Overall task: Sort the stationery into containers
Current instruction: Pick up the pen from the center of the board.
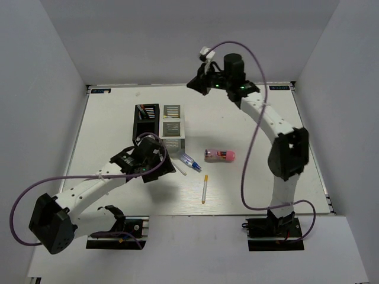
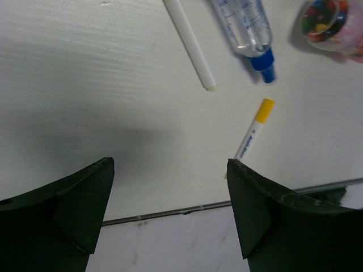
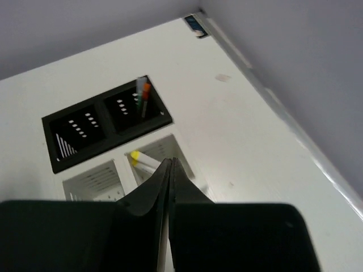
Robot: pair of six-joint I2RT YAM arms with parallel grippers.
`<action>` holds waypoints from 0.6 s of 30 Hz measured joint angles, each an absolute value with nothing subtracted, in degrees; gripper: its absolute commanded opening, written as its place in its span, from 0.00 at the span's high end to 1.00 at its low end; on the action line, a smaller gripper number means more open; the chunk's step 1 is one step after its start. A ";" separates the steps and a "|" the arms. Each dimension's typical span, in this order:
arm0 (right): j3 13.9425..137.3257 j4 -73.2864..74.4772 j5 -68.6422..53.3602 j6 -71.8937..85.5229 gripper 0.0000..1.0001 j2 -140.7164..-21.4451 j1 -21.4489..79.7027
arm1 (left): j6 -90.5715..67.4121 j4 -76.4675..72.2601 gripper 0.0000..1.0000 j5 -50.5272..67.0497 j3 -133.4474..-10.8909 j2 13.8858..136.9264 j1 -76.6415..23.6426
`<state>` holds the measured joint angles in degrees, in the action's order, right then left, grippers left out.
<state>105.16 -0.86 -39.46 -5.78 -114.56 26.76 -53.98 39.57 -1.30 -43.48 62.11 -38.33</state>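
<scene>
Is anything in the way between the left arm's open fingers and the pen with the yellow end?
Nothing visible. The left fingers stand open over bare table, and the yellow-ended pen lies alone just beyond them. The blue-clear bottle lies farther off.

- Pink cylinder point(image 2: 332, 25), up-right of the yellow-capped pen point(image 2: 256, 127): cut off by the picture's top corner.
- Clear-blue bottle point(image 2: 244, 28) and plain white pen point(image 2: 190, 45), above the yellow-capped pen: upper ends cut off.
- Yellow-capped pen: lower end hidden behind the left gripper's point(image 2: 169, 163) finger.
</scene>
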 measured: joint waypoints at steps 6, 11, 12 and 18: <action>95.64 14.59 -31.59 -11.66 0.95 -93.32 21.80 | -60.42 40.51 0.30 -8.75 -48.58 73.17 -43.35; 74.43 19.31 -29.52 -14.63 0.72 -75.31 18.48 | -64.55 40.69 0.49 -15.16 -53.89 79.42 -46.76; 71.16 19.99 -29.28 -14.79 0.72 -73.14 18.02 | -65.19 40.73 0.52 -16.40 -54.65 80.29 -47.27; 59.57 23.90 -28.53 -14.90 0.72 -64.45 15.31 | -70.70 41.32 0.51 -23.11 -56.40 83.66 -49.89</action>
